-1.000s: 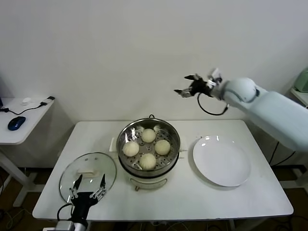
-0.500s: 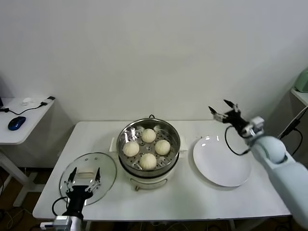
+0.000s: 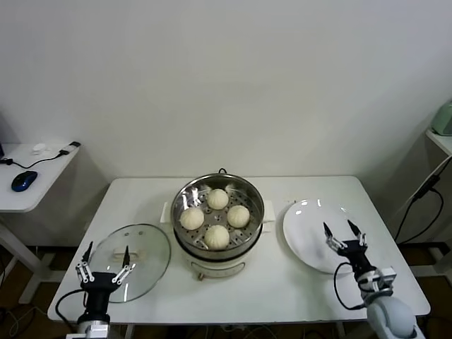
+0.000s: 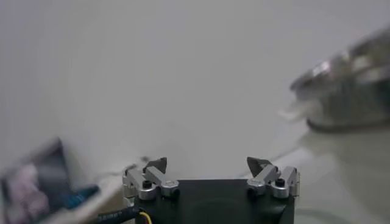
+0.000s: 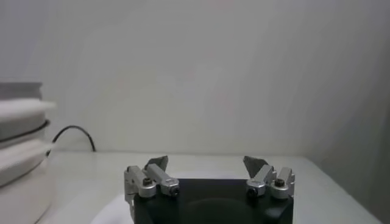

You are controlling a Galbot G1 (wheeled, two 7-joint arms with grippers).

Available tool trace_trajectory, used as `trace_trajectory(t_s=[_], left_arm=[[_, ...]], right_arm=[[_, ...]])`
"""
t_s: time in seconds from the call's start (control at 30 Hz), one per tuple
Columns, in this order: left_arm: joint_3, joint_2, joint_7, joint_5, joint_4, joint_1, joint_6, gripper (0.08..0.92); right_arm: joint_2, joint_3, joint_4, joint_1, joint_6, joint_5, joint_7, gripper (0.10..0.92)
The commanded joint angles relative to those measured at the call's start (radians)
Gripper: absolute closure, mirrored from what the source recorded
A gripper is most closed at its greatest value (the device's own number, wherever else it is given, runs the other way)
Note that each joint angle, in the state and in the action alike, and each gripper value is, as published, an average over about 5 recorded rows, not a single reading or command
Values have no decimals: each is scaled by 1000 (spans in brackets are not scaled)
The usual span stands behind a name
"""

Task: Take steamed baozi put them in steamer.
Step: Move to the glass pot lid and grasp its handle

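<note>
On the white table (image 3: 282, 296) a round glass lid (image 3: 131, 252) lies near the left edge and one flat white plate (image 3: 311, 229) lies bare to the right. Between them stands the steamer (image 3: 218, 219), uncovered, nothing over it. Four steamed baozi (image 3: 217, 236) sit on its perforated tray, spaced in a diamond. Far left, a side desk (image 3: 32, 185) carries a blue mouse (image 3: 23, 180).

The left gripper (image 3: 104, 268) hangs at the near edge over the lid, fingers apart and empty. The right gripper (image 3: 344, 236) is over the plate's near right rim, fingers likewise spread, holding nothing.

The right wrist view shows a black cable (image 5: 73, 134) behind the steamer's cream base (image 5: 21, 176).
</note>
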Motion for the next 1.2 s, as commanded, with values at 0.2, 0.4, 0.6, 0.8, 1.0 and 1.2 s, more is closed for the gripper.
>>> trace_trajectory(t_s=[0.2,0.4,0.6,0.8,1.0,1.2], left_arm=[[-48,61,-170,728,139,-15,-65,177],[-42,60,-159,858,199,-42,65,177],[-28,42,-137,903,246,-91,169,177],[-17,24,-118,905,274,-151,222,177],[-2,22,-118,916,320,-205,251,177],[8,26,-104,931,365,-239,267,177]], right_arm=[[143,72,40,-123,14,-171,37,203],[142,76,45,-112,5,-183,37,203],[141,84,51,-109,0,-181,40,203],[138,97,68,-113,-6,-179,44,203],[136,107,76,-124,-8,-178,40,203],[141,111,74,-128,-6,-180,38,203]])
